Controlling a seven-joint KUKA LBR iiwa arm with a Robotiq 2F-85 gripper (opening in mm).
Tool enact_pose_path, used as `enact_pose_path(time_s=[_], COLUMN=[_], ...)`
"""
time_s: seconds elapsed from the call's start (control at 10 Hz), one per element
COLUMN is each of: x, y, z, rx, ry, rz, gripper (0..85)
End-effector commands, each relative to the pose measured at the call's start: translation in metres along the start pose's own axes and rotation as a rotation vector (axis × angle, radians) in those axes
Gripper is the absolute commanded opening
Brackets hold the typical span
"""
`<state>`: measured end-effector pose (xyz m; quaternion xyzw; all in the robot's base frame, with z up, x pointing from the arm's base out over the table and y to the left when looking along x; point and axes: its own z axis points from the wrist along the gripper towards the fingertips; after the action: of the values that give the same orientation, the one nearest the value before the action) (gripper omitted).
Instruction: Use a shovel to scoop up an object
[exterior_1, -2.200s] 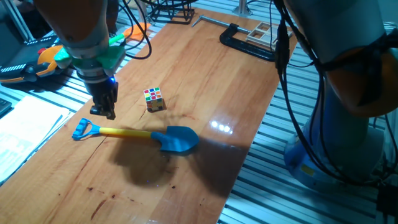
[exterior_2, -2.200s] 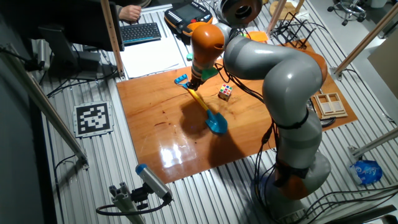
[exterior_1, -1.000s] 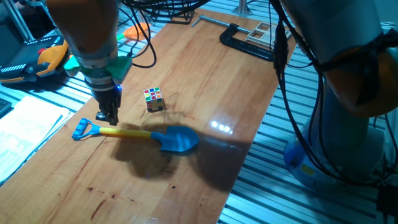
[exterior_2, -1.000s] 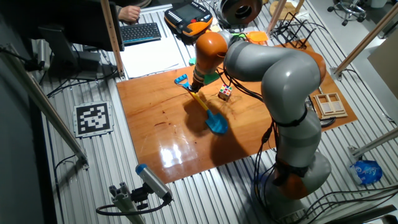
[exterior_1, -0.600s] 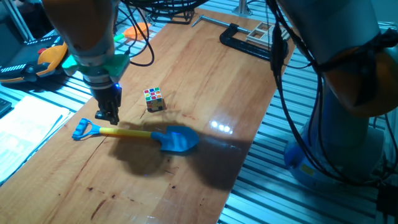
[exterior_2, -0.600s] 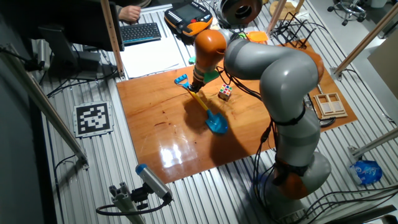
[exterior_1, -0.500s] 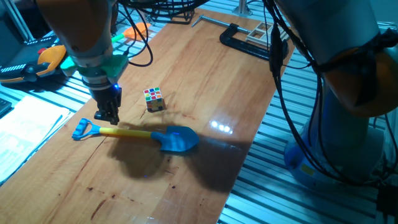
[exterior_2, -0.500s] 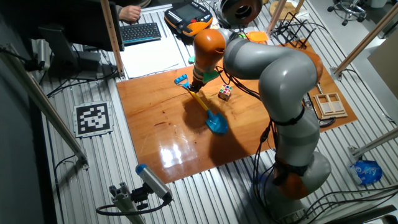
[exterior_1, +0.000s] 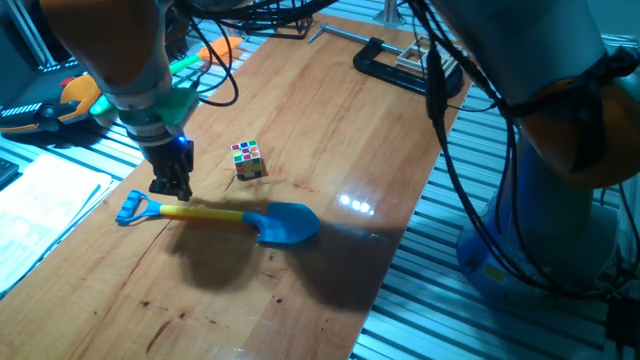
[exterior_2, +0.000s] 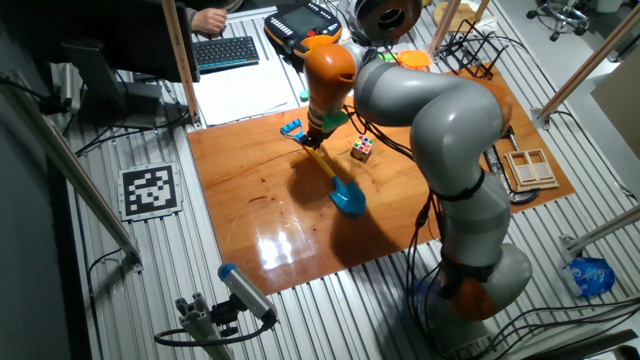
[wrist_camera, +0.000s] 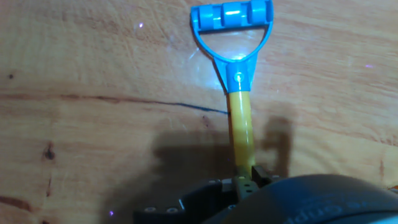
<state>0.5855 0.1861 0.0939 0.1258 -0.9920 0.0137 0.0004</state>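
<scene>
The shovel lies flat on the wooden table, blue blade to the right, yellow shaft and blue D-shaped end to the left. It also shows in the other fixed view and in the hand view. My gripper points straight down onto the yellow shaft just beside the D-shaped end. In the hand view the shaft runs in under the fingertips of the gripper, which are shut above it. The puzzle cube stands apart behind the shaft, also seen in the other fixed view.
A black clamp lies on the table near its far end. A wooden frame lies on the table. White paper, a keyboard and an orange pendant lie off the table's far side.
My gripper has come down above the yellow shaft, then stayed there. The shovel and the cube have not moved.
</scene>
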Motion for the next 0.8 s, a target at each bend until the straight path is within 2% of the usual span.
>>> enact_pose_path(time_s=[0.0, 0.1, 0.4, 0.7], x=[0.000, -0.002, -0.010, -0.010], y=[0.001, 0.001, -0.002, -0.006], z=[0.000, 0.005, 0.026, 0.030], rx=[0.008, 0.013, 0.020, 0.025], ry=[0.001, 0.010, 0.011, 0.060], rz=[-0.006, -0.012, -0.029, -0.033], gripper=[17.0, 17.0, 17.0, 17.0])
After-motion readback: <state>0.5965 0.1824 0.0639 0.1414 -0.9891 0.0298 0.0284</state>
